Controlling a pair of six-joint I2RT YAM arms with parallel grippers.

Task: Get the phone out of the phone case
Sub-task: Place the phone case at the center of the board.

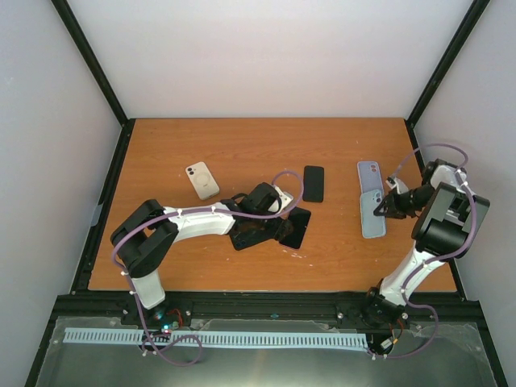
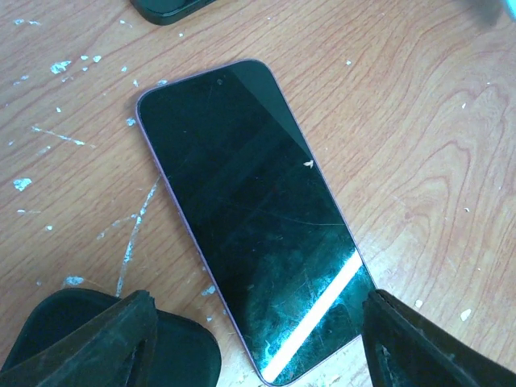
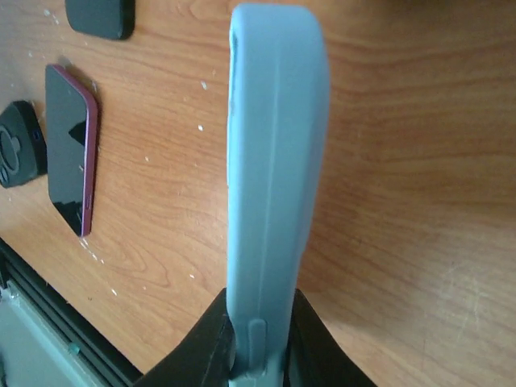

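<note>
Wooden worktop (image 1: 242,145) is carrying the bare phone (image 2: 250,218) centrally; left gripper (image 2: 258,343) is hovering spread over it, seemingly leaving it free; right gripper (image 3: 258,355) is pinching a blue case (image 3: 274,161).

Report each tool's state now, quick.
Left tool: open over the pink-edged, dark-screened phone, holding nothing.
Right tool: closed on the pale blue phone case, held on edge.

Left gripper (image 2: 258,322) points down, jaws wide apart. Right arm folded; right gripper (image 3: 262,343) pinches phone case (image 3: 278,161) edge.
</note>
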